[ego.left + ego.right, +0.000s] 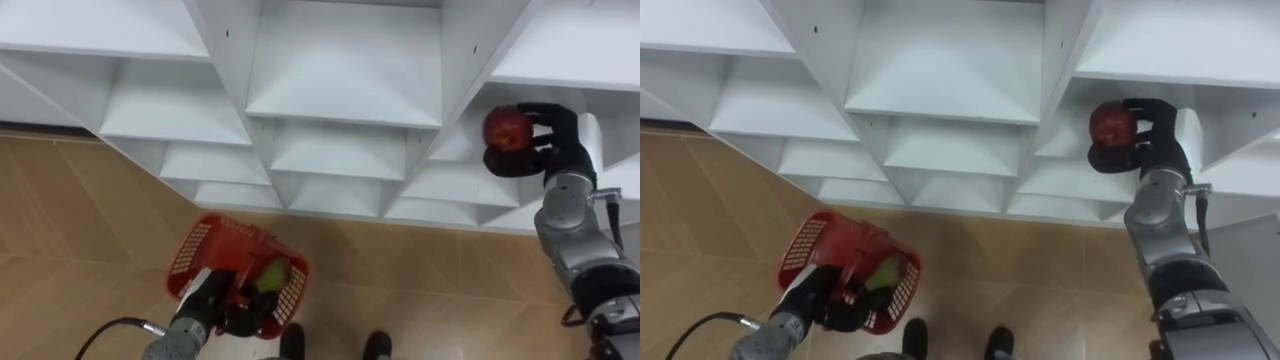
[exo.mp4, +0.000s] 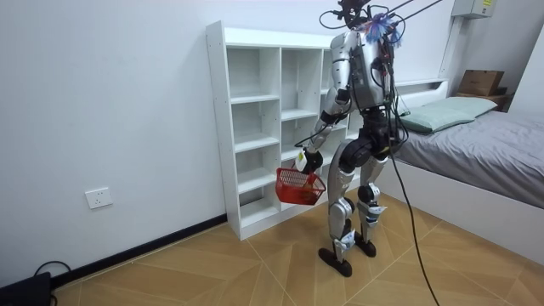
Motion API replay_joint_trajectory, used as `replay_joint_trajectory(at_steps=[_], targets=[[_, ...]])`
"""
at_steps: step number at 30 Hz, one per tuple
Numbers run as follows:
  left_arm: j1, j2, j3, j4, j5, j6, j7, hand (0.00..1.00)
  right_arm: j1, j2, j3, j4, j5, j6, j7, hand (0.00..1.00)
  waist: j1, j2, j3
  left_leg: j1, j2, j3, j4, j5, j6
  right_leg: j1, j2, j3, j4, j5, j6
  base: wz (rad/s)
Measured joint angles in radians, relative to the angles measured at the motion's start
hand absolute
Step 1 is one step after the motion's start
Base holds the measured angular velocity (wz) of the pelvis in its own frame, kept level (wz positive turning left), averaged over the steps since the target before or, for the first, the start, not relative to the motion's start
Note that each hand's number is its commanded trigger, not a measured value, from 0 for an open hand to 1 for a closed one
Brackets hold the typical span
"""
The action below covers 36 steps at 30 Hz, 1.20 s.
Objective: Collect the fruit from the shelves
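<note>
One apple (image 1: 507, 129), upper right, sat clamped in the right hand (image 1: 552, 142) (picking step, apparently); the next move likely called for lowering it into the basket (image 1: 192, 255), lower left, gripped by the left hand (image 1: 232, 312).

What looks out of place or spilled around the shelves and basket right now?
Nothing stands out. The right hand grips the red apple at a right-side compartment of the white shelf unit. The left hand holds the red basket, slightly tilted, with a green fruit lying inside.
</note>
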Motion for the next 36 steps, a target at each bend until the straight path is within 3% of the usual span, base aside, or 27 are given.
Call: replay_joint_trajectory(at_steps=[8,22,28,36], targets=[[-0.003,-0.001,-0.006,0.032,0.0,0.0,-0.02,1.0,-0.002,0.0,0.0,-0.001,0.011,0.001,0.014,1.0,0.021,0.0,-0.0002,0.006,0.001,0.005,-0.005,0.0,0.0,0.001,0.001,0.006,0.0,0.0,0.0,0.0],[-0.003,-0.001,-0.007,0.034,0.001,0.002,-0.019,1.0,-0.002,0.005,0.003,-0.032,0.042,0.002,0.036,1.0,0.021,0.0,-0.0003,0.008,0.001,0.009,-0.005,0.0,0.0,0.002,0.002,0.009,0.0,0.0,0.0,0.0],[-0.013,0.0,-0.009,0.034,0.001,0.002,-0.012,1.0,0.003,0.011,0.069,-0.074,0.038,0.002,0.04,1.0,0.018,0.0,-0.0005,0.013,0.003,0.009,-0.003,0.0,0.0,0.01,0.004,0.009,-0.003,0.001,-0.001,0.0],[-0.036,-0.003,0.001,0.03,0.001,-0.001,0.011,1.0,0.094,0.022,0.078,-0.225,-0.003,-0.003,0.053,1.0,0.012,0.006,-0.0041,0.006,0.004,-0.001,-0.001,0.0,0.0,0.012,0.005,-0.002,-0.011,0.004,0.0,0.03]])
